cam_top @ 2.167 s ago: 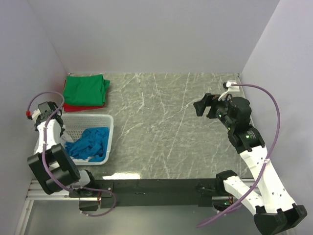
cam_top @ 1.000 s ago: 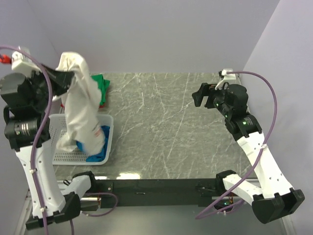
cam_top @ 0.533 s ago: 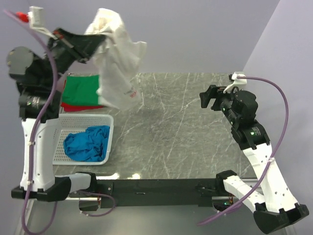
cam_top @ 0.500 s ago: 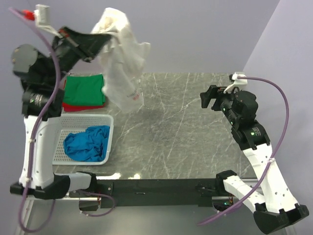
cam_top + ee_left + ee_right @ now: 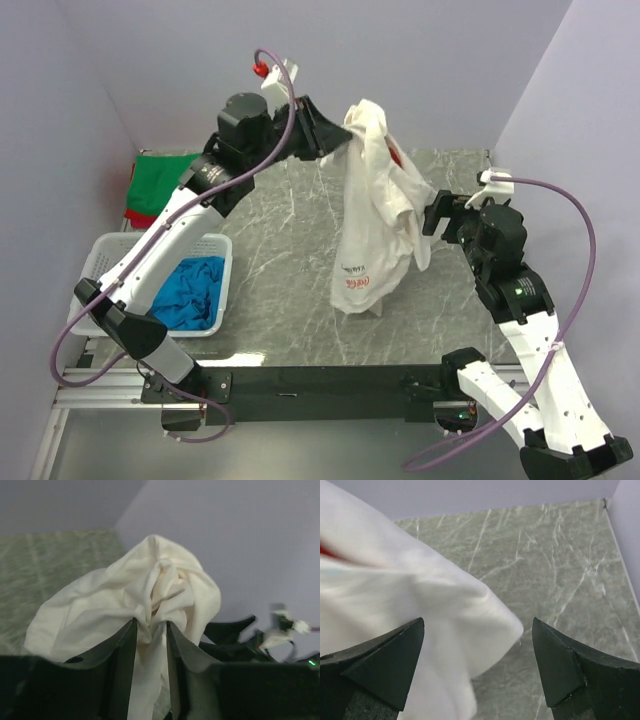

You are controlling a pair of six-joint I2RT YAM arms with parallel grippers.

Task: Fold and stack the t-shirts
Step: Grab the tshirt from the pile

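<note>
Hanging from the left fingers (image 5: 322, 136) in the top view, the large white cloth t-shirt with red script print (image 5: 372, 235) drapes down from them in a long twisted column. Those fingers pinch its bunched top. I cannot tell whether its lower hem touches the grey marbled bench (image 5: 290, 250). The right fingers (image 5: 437, 212) sit just beside the shirt's right edge, and a fold of the cloth laps across in front of them. Well away on the far side of the left fingers, a folded plain green t-shirt (image 5: 150, 180) lies on a plain red t-shirt (image 5: 130, 216) in the back corner. A crumpled bright blue t-shirt (image 5: 185, 295) lies inside the white plastic lattice basket (image 5: 100, 256).

The left wrist view shows the two dark left fingers (image 5: 125, 650) drawn close together on a wad of the white shirt (image 5: 160, 585). The cloth is squeezed between their tips and billows out beyond them, with more trailing down between the fingers.

In the right wrist view the right fingers (image 5: 390, 660) stand wide apart at the lower corners, holding nothing. The white shirt (image 5: 420, 610) hangs in the gap between them, nearer the left one, with a blurred red patch at the picture's left edge. Bare bench (image 5: 560, 570) lies beyond.
</note>
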